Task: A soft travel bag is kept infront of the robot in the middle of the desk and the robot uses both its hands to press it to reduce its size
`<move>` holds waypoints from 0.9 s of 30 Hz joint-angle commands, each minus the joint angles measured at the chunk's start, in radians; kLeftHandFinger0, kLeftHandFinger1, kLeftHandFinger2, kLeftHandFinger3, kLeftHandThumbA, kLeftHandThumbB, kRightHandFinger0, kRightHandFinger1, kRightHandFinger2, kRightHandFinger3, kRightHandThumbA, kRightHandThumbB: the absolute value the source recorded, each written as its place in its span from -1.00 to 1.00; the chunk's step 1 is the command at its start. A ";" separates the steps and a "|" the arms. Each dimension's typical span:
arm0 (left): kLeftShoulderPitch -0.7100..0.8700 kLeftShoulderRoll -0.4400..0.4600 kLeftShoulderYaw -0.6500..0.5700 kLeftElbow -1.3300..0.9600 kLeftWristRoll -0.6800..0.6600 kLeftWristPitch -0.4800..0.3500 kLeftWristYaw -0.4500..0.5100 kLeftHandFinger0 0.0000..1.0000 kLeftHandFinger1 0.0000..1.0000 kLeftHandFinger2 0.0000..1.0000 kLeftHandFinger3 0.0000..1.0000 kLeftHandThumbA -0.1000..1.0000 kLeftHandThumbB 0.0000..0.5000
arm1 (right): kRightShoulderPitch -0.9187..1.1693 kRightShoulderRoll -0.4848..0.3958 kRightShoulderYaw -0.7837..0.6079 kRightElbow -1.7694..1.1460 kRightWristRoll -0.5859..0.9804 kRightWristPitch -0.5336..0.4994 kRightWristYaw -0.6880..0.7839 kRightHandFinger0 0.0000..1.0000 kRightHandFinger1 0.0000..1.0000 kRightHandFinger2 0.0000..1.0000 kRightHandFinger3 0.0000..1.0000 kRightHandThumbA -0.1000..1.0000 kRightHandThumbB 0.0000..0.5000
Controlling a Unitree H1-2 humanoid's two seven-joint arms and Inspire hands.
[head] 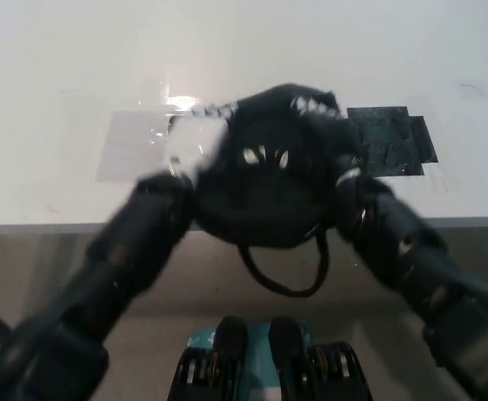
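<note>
My arms and hands are smeared by motion. A black soft travel bag (269,196) lies at the near edge of the white desk (60,67), in the middle. My white left hand (195,138) lies flat on the bag's left top, fingers stretched towards the far side. On the bag's right top rests my black right hand (315,117), also flat, hard to tell apart from the black fabric. Both arms lean in over the desk edge. A black strap loop (282,280) hangs from the bag below the edge.
A black taped patch (390,140) is stuck to the desk just right of the bag. A shiny clear taped patch (131,146) lies to its left. The desk's front edge runs across under the bag.
</note>
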 commanded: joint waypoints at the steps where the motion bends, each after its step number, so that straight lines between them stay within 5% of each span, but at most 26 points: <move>1: -0.167 0.056 0.018 -0.040 -0.018 0.031 -0.074 1.00 1.00 1.00 1.00 1.00 -0.77 | -0.130 -0.061 -0.038 -0.049 0.018 0.023 0.022 1.00 1.00 1.00 1.00 1.00 -0.13; 13: -0.380 0.116 0.062 -0.111 -0.047 0.038 -0.142 1.00 1.00 1.00 1.00 1.00 -0.50 | -0.290 -0.129 -0.077 -0.180 0.009 0.063 0.079 1.00 1.00 1.00 1.00 1.00 -0.11; 18: -0.369 0.143 0.081 -0.182 -0.052 0.054 -0.160 1.00 1.00 1.00 1.00 1.00 -0.64 | -0.278 -0.149 -0.097 -0.263 0.008 0.086 0.099 1.00 1.00 1.00 1.00 1.00 -0.12; 27: -0.205 0.211 0.206 -0.548 -0.132 0.107 -0.263 1.00 1.00 1.00 1.00 1.00 -0.54 | -0.101 -0.233 -0.202 -0.698 0.038 0.154 0.150 1.00 1.00 1.00 1.00 1.00 -0.13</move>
